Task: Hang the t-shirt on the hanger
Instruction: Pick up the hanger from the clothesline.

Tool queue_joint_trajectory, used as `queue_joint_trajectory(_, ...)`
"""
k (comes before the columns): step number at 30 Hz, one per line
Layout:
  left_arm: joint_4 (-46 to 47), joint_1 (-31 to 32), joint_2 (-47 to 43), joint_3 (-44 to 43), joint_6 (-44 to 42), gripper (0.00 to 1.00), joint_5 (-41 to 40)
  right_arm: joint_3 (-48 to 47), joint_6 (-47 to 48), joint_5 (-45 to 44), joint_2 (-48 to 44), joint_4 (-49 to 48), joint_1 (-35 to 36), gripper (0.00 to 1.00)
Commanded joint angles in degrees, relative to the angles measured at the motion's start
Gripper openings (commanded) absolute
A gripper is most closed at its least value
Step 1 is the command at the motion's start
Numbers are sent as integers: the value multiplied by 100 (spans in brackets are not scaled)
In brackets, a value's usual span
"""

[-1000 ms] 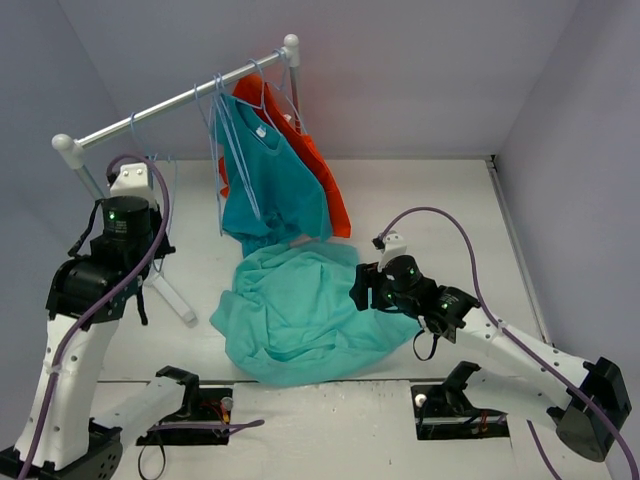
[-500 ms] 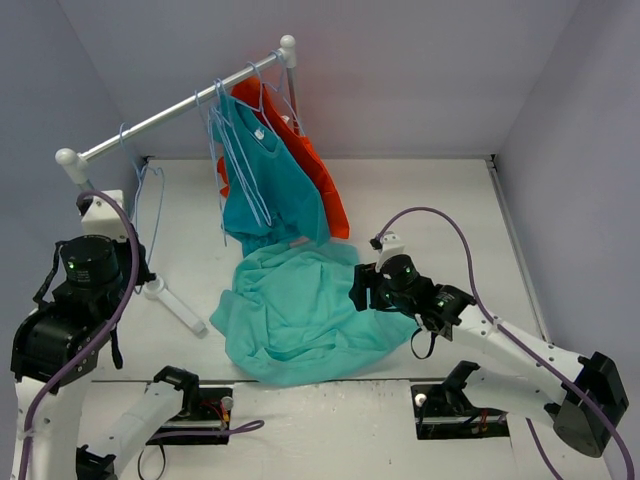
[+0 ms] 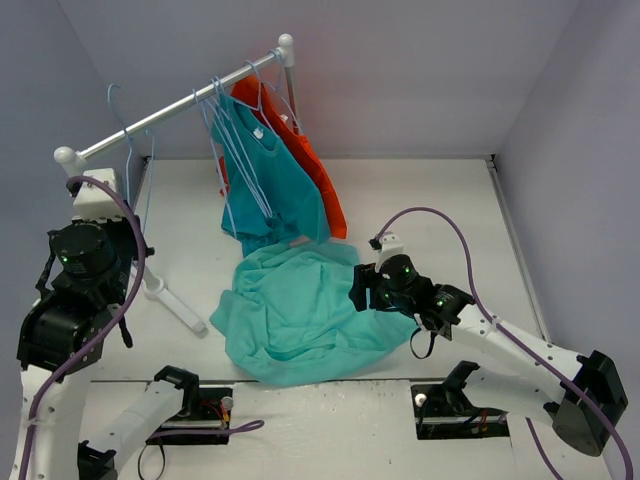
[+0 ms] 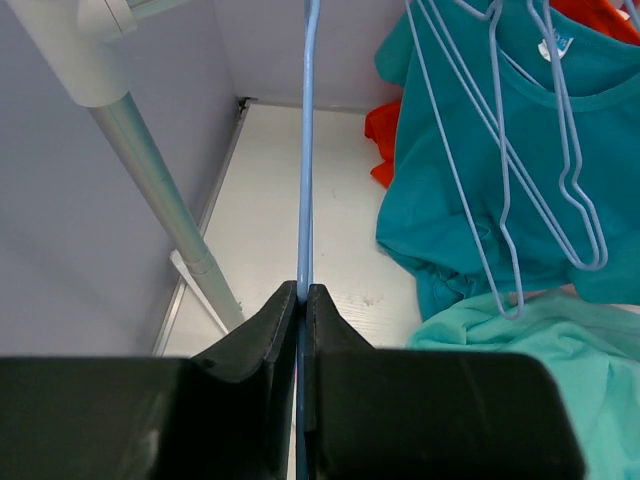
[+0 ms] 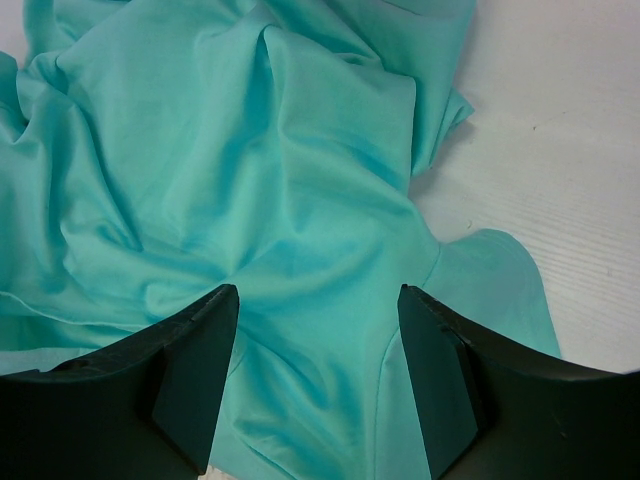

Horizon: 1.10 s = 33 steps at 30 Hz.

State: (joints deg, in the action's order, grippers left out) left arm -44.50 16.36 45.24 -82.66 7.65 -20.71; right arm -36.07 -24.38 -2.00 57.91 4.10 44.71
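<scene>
The mint-teal t-shirt (image 3: pixel 300 315) lies crumpled on the table; it also shows in the right wrist view (image 5: pixel 250 200) and the left wrist view (image 4: pixel 520 340). My left gripper (image 4: pixel 303 290) is shut on the thin light-blue wire of the hanger (image 4: pixel 306 150). In the top view the hanger (image 3: pixel 128 150) stands upright by the left end of the rack, its hook raised above the rail. My right gripper (image 5: pixel 320 300) is open and empty, just above the t-shirt's right side (image 3: pixel 362 288).
A grey rack rail (image 3: pixel 180 100) runs from back right to left, with a foot (image 3: pixel 175 305) on the table. A darker teal t-shirt (image 3: pixel 270 180), an orange-red garment (image 3: pixel 322 180) and spare blue hangers (image 3: pixel 232 150) hang from it. Walls close in left and right.
My left arm has swung left and back, holding the hanger, whose hook now rises above the rail's left end. The rack has shifted slightly. The right arm has not moved.
</scene>
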Motion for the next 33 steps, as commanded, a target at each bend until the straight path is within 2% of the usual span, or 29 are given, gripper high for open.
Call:
queue_joint_trajectory(1, 518, -19, -218, -363, -93, 0, 321, -39, 29, 24, -44, -225, 29, 62)
queue_joint_trajectory(6, -249, -10, -568, -50, 219, 0, 831, -31, 56, 33, -104, -225, 29, 62)
queue_joint_trajectory(14, -1007, 77, -1023, -23, 54, 0, 1643, -52, 152, 117, -33, -216, 29, 62)
queue_joint_trajectory(22, -2103, 294, -698, -193, -275, 0, 2767, -84, 162, 147, 53, -209, 38, 62)
queue_joint_trajectory(27, -2569, 418, -402, -344, -425, 0, 2771, -150, 195, 146, 198, -208, 45, 62)
queue_joint_trajectory(33, -2697, 429, -217, -270, -555, 0, 2952, -164, 170, 147, 270, -216, 38, 62)
